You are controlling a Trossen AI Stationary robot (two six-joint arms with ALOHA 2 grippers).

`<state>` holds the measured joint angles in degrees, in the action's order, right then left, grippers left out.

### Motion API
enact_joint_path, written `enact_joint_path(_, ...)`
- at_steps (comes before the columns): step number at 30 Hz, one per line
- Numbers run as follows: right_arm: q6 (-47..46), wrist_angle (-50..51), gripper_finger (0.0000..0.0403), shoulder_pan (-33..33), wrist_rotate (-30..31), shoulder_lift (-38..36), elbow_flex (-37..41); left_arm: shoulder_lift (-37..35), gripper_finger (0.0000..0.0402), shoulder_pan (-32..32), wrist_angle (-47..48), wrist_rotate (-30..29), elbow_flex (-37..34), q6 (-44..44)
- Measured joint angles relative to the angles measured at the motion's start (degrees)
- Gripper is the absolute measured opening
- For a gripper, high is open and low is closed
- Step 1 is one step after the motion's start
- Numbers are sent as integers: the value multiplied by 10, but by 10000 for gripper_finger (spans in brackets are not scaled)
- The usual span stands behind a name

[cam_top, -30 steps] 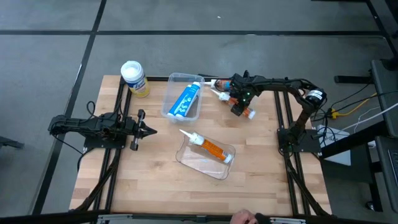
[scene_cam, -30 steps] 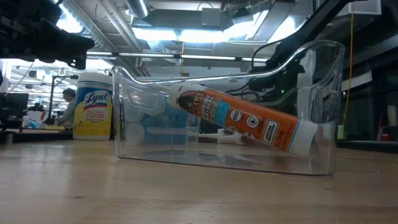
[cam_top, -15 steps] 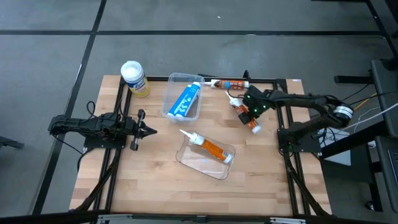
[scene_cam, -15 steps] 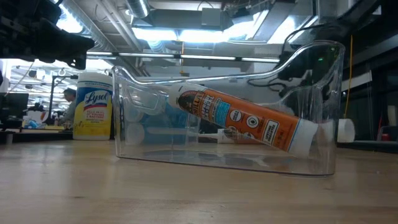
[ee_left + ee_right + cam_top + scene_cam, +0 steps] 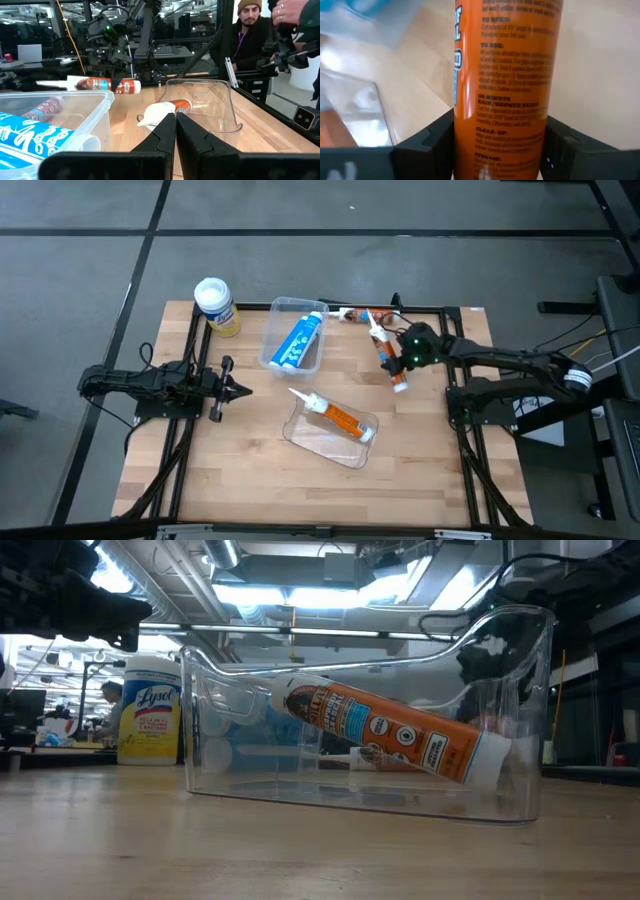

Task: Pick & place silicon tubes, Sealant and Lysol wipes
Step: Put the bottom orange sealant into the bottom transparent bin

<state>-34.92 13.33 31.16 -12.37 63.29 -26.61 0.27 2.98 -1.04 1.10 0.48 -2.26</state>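
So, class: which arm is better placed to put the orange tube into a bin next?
Right. The right gripper is shut on the orange tube, near the clear bins; the left gripper is shut, empty, parked.

Orange tube (image 5: 506, 85) in right wrist view: both ends cut off by frame, upper label txt blurred. Low view: right hand only dark smear thru clear bin (image 5: 500, 700) wall. Lysol wipes (image 5: 148, 708) small print illegible.
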Motion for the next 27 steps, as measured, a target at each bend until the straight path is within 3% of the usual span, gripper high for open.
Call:
enact_joint_path(17, 41, -175, 211, -30, 3, -22, -1, 0, 8, 0, 0, 0, 0, 0)
enact_joint_path(27, 104, -126, 211, -56, 3, -50, -71, 0, 11, 0, 0, 0, 0, 0)
